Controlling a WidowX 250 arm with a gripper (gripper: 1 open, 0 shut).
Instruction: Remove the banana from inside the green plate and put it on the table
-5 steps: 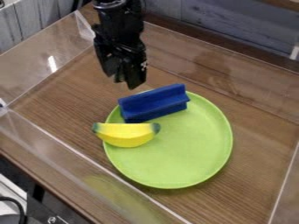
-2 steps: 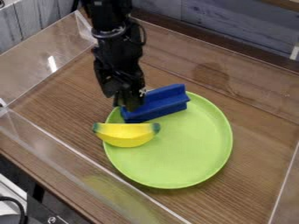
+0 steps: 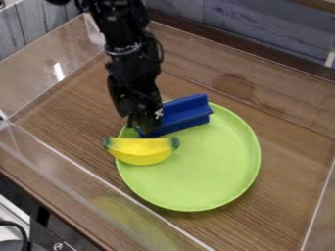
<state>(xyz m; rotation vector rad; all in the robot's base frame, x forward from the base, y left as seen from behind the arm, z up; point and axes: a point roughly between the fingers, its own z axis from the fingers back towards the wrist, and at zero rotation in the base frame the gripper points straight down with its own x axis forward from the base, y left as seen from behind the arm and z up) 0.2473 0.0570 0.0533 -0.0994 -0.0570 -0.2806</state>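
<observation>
a: where's my pincer (image 3: 143, 124) now?

b: i have it pointing straight down, jaws spread wide with nothing in them, just above the banana (image 3: 140, 149) and right beside the blue block (image 3: 179, 115).

a: and the banana?

b: it lies inside the green plate (image 3: 210, 176), at the left rim. the plate sits on the brown worktop (image 3: 78, 113) between the clear walls (image 3: 37, 66).
</observation>
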